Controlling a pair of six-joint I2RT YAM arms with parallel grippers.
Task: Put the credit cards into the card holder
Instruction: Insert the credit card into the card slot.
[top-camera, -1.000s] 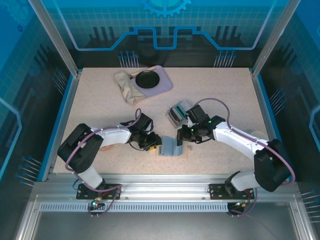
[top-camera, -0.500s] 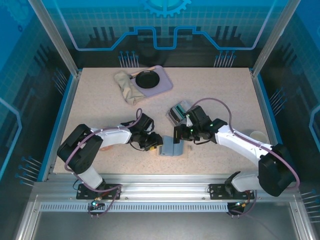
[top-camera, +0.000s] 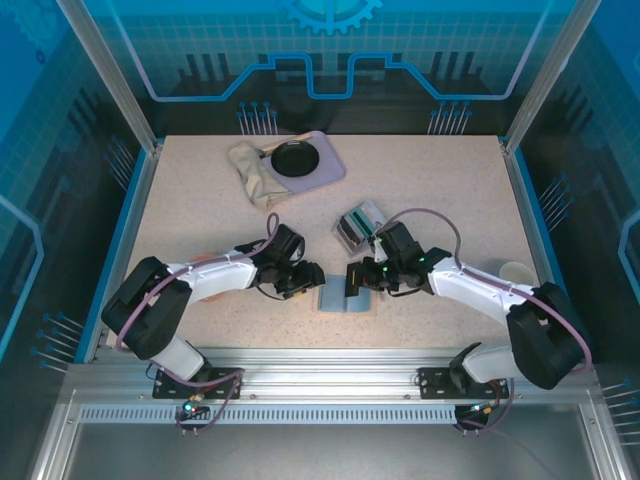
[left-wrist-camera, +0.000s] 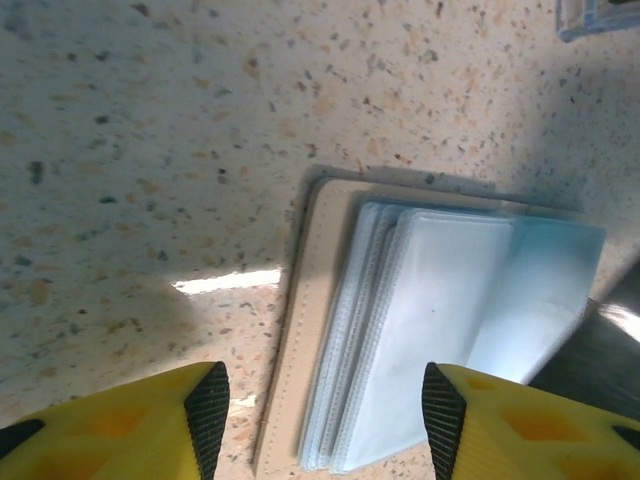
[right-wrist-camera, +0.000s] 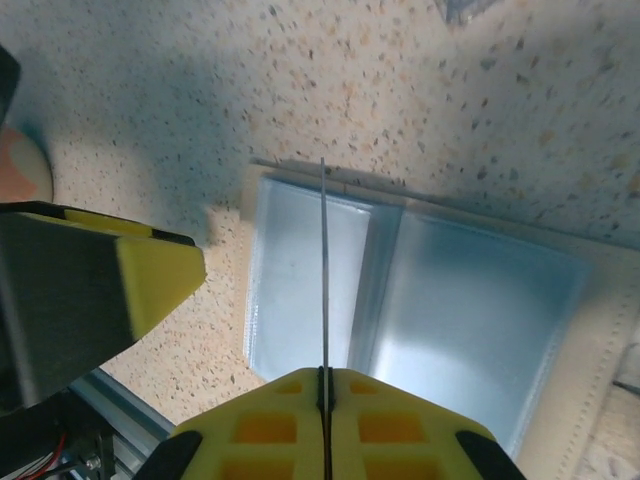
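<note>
2 grippers meet over the card holder (top-camera: 345, 298), which lies opened flat on the speckled table (top-camera: 200, 220) near its front edge, between the arms; its tan backing is down and its clear plastic sleeves face up.

The right gripper (right-wrist-camera: 325, 375) has its yellow fingers pressed together on 1 credit card (right-wrist-camera: 323, 270), pinched by one edge (from the wrist the card is only a thin dark line, seen edge-on); the card stands upright over the sleeve of the card holder (right-wrist-camera: 450, 330) that is nearer the left gripper; whether its lower edge touches the plastic I cannot tell. From above, the right gripper (top-camera: 357, 280) sits at the holder's far edge with the dark card hanging below it.

The left gripper (left-wrist-camera: 325, 415) has its jaws apart with nothing gripped between them; its 2 yellow fingers (left-wrist-camera: 205, 405) straddle the tan border and the stacked sleeves of the card holder (left-wrist-camera: 420, 320), which lies beneath the gap; whether either finger rests on it I cannot tell. In the top view the left gripper (top-camera: 303, 280) is just beside the holder's edge on the left arm's side.

Behind the right gripper a small grey tray (top-camera: 370, 214) stands on the table with the other credit cards (top-camera: 348, 231) upright in it, near the holder but apart from it; at the far left a lilac plate (top-camera: 325, 172) carries a black dish (top-camera: 296, 158), with a beige cloth (top-camera: 254, 172) touching it, well apart from both grippers.
</note>
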